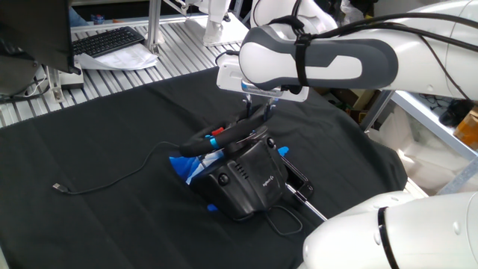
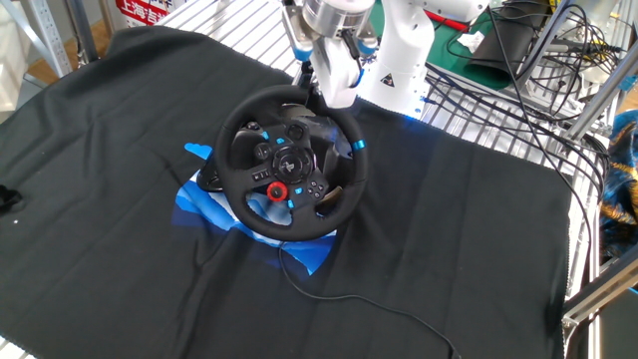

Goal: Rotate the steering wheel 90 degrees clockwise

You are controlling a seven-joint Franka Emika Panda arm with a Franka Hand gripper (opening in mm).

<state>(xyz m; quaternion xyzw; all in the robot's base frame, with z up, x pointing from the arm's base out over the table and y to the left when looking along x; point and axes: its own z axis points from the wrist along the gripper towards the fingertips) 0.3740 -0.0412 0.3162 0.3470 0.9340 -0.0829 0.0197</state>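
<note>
The steering wheel (image 2: 236,139) is a black round rim with blue accents and a red knob. It faces up in the other fixed view, near the middle of the black cloth. In one fixed view its rim (image 1: 216,139) shows edge-on above the black base housing (image 1: 250,179) with a small white logo. My gripper (image 2: 319,97) comes down on the far top part of the rim, with its fingers closed on either side of it. It also shows in one fixed view (image 1: 258,115), at the rim's far end.
Crumpled blue material (image 2: 202,202) lies under the base. A thin cable (image 1: 112,178) trails left across the cloth, and another cable (image 2: 369,302) runs toward the near edge. A keyboard (image 1: 108,40) and a white robot base (image 2: 399,60) stand beyond the cloth.
</note>
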